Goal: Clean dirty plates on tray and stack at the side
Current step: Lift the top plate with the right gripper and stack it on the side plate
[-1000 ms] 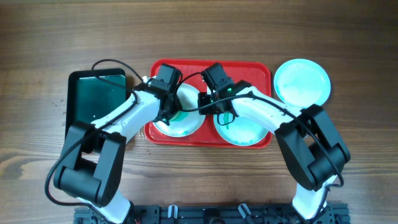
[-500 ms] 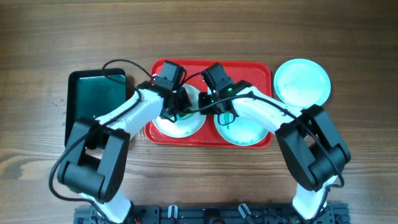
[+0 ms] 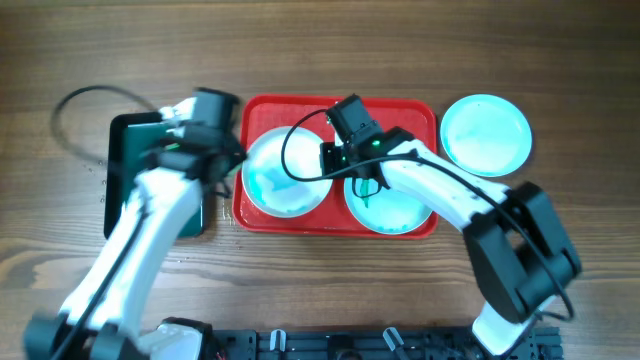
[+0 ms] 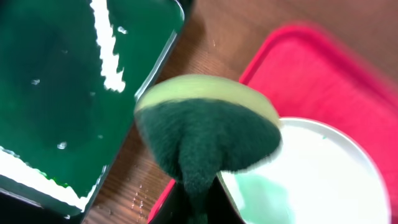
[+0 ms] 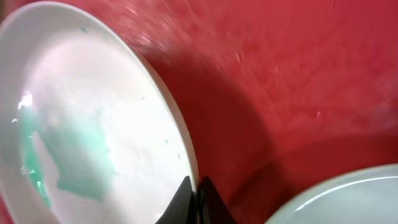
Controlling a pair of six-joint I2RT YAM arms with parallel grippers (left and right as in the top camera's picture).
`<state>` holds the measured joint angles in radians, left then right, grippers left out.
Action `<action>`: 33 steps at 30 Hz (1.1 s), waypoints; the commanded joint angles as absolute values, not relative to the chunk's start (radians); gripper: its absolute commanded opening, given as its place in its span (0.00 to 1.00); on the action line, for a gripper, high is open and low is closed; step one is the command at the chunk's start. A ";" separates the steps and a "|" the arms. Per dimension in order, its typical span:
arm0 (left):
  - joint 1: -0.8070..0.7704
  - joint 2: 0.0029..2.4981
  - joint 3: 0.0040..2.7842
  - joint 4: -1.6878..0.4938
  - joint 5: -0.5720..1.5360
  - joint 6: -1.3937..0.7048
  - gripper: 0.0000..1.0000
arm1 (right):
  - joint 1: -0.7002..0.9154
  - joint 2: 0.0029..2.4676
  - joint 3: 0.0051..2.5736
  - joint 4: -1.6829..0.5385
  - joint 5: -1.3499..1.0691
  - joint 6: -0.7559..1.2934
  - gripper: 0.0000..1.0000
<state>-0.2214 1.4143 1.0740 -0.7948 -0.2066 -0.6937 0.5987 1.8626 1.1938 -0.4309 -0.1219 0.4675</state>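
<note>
The red tray point(image 3: 400, 108) holds two plates. The left white plate point(image 3: 285, 172) has a pale teal smear; it also shows in the right wrist view point(image 5: 93, 124) and the left wrist view point(image 4: 311, 180). My right gripper point(image 3: 328, 166) is shut on its right rim point(image 5: 194, 190). A pale cyan plate point(image 3: 392, 208) lies on the right, partly under the right arm. Another cyan plate point(image 3: 486, 134) sits on the table right of the tray. My left gripper point(image 4: 199, 202) is shut on a green and yellow sponge point(image 4: 208, 134), over the tray's left edge point(image 4: 273, 56).
A dark green, black-rimmed tray point(image 3: 135, 150) lies left of the red tray, wet inside point(image 4: 56, 106). Water drops lie on the wooden table point(image 4: 140, 193) between the two trays. A black cable loops over the white plate point(image 3: 300, 150).
My left arm has pulled the sponge off the white plate and swung left, toward the green tray. The white plate now lies uncovered. The right gripper has kept its hold on the rim.
</note>
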 commanded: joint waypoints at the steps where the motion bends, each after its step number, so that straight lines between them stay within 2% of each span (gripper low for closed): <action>1: -0.008 1.282 1.077 -0.886 -0.047 -0.688 0.04 | 0.595 1.704 1.227 -0.427 -0.042 0.343 0.04; 3: 0.090 1.275 1.077 -0.934 -0.052 -0.689 0.04 | 0.616 1.630 1.227 -0.427 0.060 0.256 0.04; 6: 0.223 1.291 1.072 -0.973 -0.014 -0.689 0.04 | 0.755 1.527 1.227 -0.411 0.498 0.049 0.04; 8: 0.245 1.292 1.064 -0.974 -0.007 -0.689 0.04 | 0.878 1.525 1.227 -0.344 0.794 -0.175 0.04; 11: 0.244 1.292 1.064 -0.974 -0.007 -0.689 0.04 | 0.981 1.531 1.227 -0.197 1.037 -0.446 0.04; 15: 0.244 1.292 1.064 -0.974 -0.007 -0.689 0.04 | 1.097 1.533 1.227 0.119 1.234 -0.902 0.04; 18: 0.244 1.292 1.064 -0.974 -0.007 -0.688 0.04 | 1.113 1.533 1.226 0.156 1.267 -0.958 0.04; 22: 0.244 1.292 1.064 -0.974 -0.007 -0.688 0.04 | 1.102 1.537 1.217 0.102 1.283 -0.757 0.04; 23: 0.244 1.292 1.064 -0.974 -0.007 -0.688 0.04 | 1.090 1.537 1.217 0.042 1.282 -0.642 0.04; 24: 0.244 1.292 1.064 -0.974 -0.007 -0.688 0.04 | 1.067 1.537 1.217 -0.078 1.259 -0.440 0.04; 25: 0.244 1.292 1.064 -0.974 -0.007 -0.688 0.04 | 1.005 1.537 1.217 -0.325 1.045 -0.090 0.04; 27: 0.244 1.292 1.064 -0.975 -0.007 -0.688 0.04 | 0.871 1.537 1.217 -0.479 0.637 0.222 0.04; 30: 0.244 1.292 1.064 -0.981 -0.007 -0.688 0.04 | 0.606 1.510 1.217 -0.537 0.281 0.450 0.04; 33: 0.244 1.292 1.064 -0.984 -0.007 -0.688 0.04 | 0.219 1.451 1.217 -0.606 -0.062 0.456 0.04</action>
<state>0.2386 1.2896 1.0691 -0.9848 -0.0158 -0.6933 0.4999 1.5311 1.2121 -0.5591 0.3542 0.3328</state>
